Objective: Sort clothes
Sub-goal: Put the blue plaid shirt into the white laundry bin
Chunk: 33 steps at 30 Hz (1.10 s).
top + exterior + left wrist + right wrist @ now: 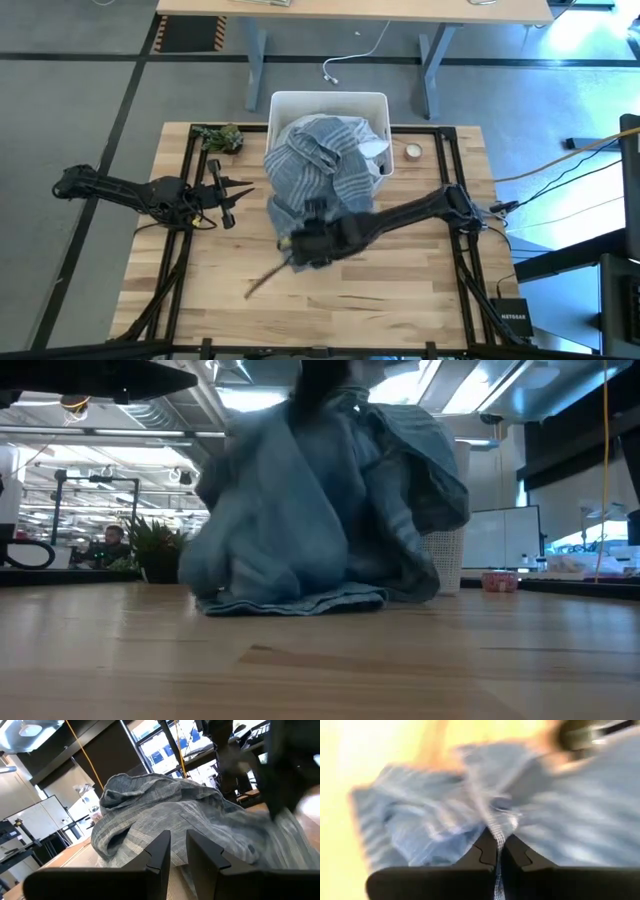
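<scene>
The right gripper (308, 212) is reaching across the middle of the wooden desk (400, 290) and pinching a fold of the blue-grey striped garment (315, 165), its fingers (487, 851) closing down to a narrow slit with cloth caught between them. The garment is draping out of the white basket (330, 100) at the desk's far edge and spilling forward onto the wood, its hem (295, 600) lying flat on the surface in the low view while the rest is bunching upward in a tall heap. The left gripper (228, 200) is waiting on the left side of the desk, just beside the heap and pointing at it, its fingers (162, 852) standing slightly apart and holding nothing. A small potted green plant is sitting near the far left corner of the desk, and a roll of tape (413, 152) is lying to the right of the basket. A person (112, 545) is sitting far off in the room behind, seen beside the potted plant (155, 550)
</scene>
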{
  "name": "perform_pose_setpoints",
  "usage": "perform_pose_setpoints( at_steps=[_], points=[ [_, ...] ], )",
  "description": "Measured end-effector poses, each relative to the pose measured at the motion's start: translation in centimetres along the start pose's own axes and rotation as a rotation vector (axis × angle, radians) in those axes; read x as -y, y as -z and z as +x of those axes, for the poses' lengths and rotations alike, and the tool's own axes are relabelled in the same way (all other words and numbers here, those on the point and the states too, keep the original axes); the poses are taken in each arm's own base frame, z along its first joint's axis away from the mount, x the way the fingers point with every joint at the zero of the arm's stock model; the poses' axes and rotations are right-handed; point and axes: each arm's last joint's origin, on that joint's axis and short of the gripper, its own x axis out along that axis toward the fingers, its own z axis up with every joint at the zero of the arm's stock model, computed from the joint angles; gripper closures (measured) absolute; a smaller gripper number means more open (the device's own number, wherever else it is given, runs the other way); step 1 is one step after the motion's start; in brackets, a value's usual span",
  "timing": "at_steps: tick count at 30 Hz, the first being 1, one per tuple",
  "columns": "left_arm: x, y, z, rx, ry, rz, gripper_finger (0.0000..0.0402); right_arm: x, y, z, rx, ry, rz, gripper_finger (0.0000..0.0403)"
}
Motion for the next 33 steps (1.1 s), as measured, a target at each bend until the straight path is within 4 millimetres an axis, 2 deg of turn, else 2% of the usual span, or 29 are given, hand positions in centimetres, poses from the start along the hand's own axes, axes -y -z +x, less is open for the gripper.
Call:
perform_pose_setpoints(
  at_steps=[4, 9, 13, 17, 20, 22, 25, 29, 33],
  points=[
    [0.0, 0.0, 0.0, 0.002, -0.001, -0.001, 0.0345, 3.9, -1.4, -4.8, 0.114, 0.182, 0.137, 0.0396],
    [0.0, 0.0, 0.0, 0.004, -0.002, -0.001, 0.0345, 9.2, -1.8, -10.4, 0.228, 0.44, 0.249, 0.0396],
    [0.0, 0.0, 0.0, 0.005, -0.003, -0.002, 0.0345, 14.4, -0.9, -14.3, 0.326, 0.697, 0.38, 0.0396],
    [0.0, -0.1, 0.0, 0.005, -0.003, -0.002, 0.0345, 20.6, 0.8, -18.7, 0.437, 0.869, 0.574, 0.0395],
    [0.0, -0.1, 0.0, 0.007, -0.004, -0.003, 0.0345, 24.4, 2.5, -20.8, 0.513, 0.971, 0.725, 0.0394],
    [0.0, -0.1, 0.0, 0.007, -0.004, -0.003, 0.0345, 26.0, 3.4, -21.0, 0.52, 1.011, 0.793, 0.0395],
    [0.0, 0.0, 0.0, 0.005, -0.003, -0.002, 0.0345, 27.0, 4.4, -19.7, 0.462, 1.026, 0.862, 0.0394],
    [0.0, 0.0, 0.0, 0.0, 0.0, 0.001, 0.0345, 26.6, 5.2, -15.4, 0.32, 0.918, 0.835, 0.0391],
    [0.0, 0.0, 0.0, 0.0, 0.0, 0.001, 0.0345, 25.8, 6.5, -10.5, 0.176, 0.738, 0.92, 0.0381]
  ],
)
